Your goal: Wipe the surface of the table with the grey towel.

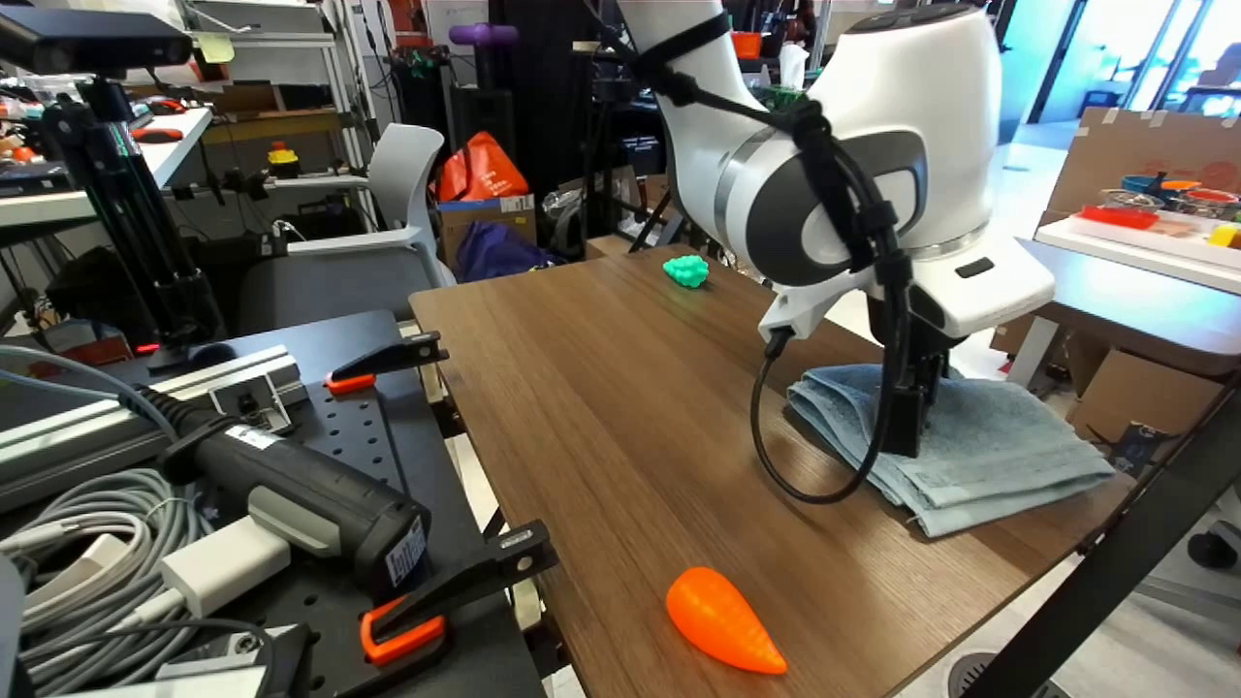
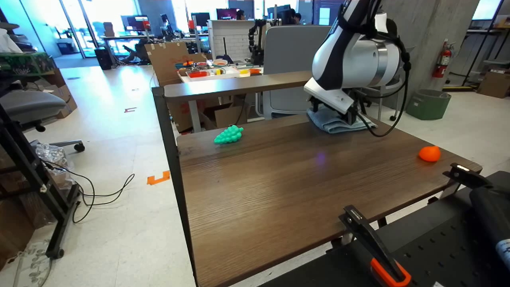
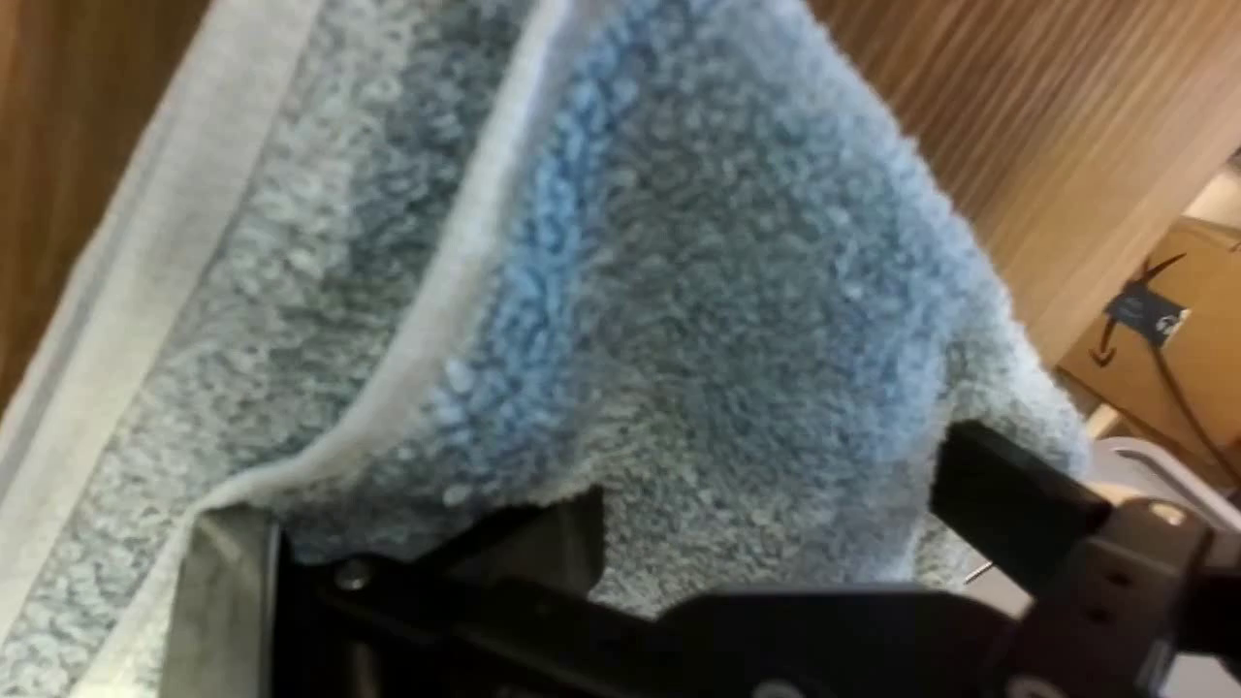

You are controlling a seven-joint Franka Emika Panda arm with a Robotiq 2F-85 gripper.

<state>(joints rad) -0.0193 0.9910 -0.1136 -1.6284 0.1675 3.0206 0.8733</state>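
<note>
Since the fingers (image 3: 221, 601) stand well apart, with blue-grey terry towel (image 3: 756, 320) spread across the gap, I'd call this the wiping step, open fingers pressing and sliding the cloth. Gripper (image 1: 919, 412) is down at the cloth. In the wrist view one finger meets the pale hem where it rises into a fold; the other sits out by the towel's edge. Can't tell how deep the tips are.

Keep the fingers open, press on that fold plus more than one layer, or it'll likely peel open on the drag. Don't jam tips into the wood.

Towel lies folded, rumpled, on the dark wood-grain table (image 1: 620, 407), along a long edge near a corner. Overhang: can't tell. While wiping: light down force, cloth flat, pull inward first, overlapping strokes.

Black cable loop (image 1: 819, 498) hangs low beside the towel; watch for snags. Orange toy carrot (image 1: 722, 625) is at the same end, near the opposite long edge; green toy grapes (image 2: 229, 134) toward the far end. Steer round both. Stop short of the clamps (image 1: 388, 364) by that opposite edge.
</note>
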